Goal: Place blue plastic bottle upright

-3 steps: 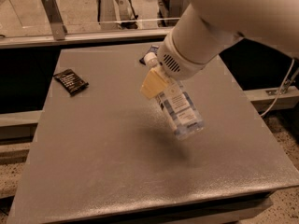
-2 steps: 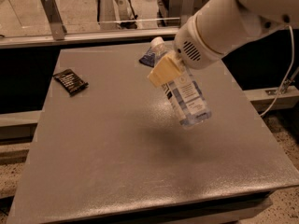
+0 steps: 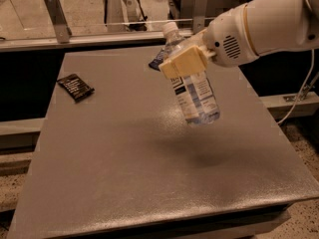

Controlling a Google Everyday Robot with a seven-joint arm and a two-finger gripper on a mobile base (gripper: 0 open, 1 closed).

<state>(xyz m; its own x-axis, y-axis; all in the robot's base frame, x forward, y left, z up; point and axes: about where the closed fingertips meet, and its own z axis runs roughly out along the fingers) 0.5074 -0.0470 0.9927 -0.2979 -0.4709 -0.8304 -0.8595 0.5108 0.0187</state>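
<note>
No word or number can be read anywhere here. The blue plastic bottle point(image 3: 196, 96) carries a pale blue-and-white label with a dark panel of fine white print, and those lines are too small to make out. The gripper point(image 3: 182, 62) sits just above that label, its tan fingers clasped round the bottle's shoulder, and bears no marking of its own. Well to the left of the bottle, the dark snack packet point(image 3: 75, 87) shows pale rows of lettering, also unreadable.
</note>
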